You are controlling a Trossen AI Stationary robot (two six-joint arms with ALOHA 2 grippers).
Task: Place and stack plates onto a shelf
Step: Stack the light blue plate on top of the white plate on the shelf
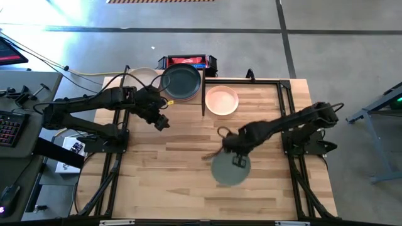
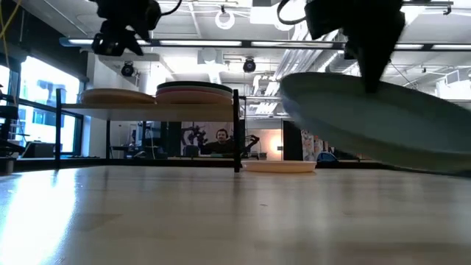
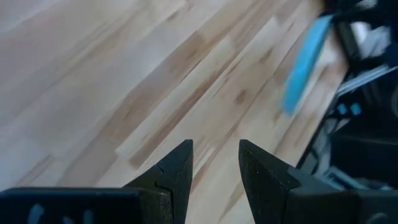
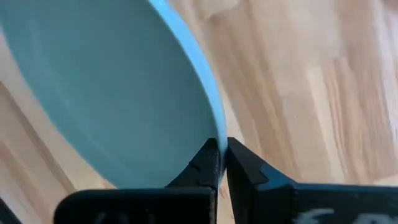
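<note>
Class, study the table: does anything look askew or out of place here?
One thing: the sage green plate hangs tilted above the tabletop, pinched at its rim by the right claw. The peach plate lies on the table beside the shelf, not on it.

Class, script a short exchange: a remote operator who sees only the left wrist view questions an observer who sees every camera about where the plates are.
Operator: I see planks, a blue edge and dark gear past my open fingers. Is the other arm holding anything?
Observer: Yes. The right gripper is shut on the rim of the round sage green plate, which hangs tilted.
Operator: Is any plate waiting on the table?
Observer: One round peach plate lies flat beside the small light-wood shelf.
</note>
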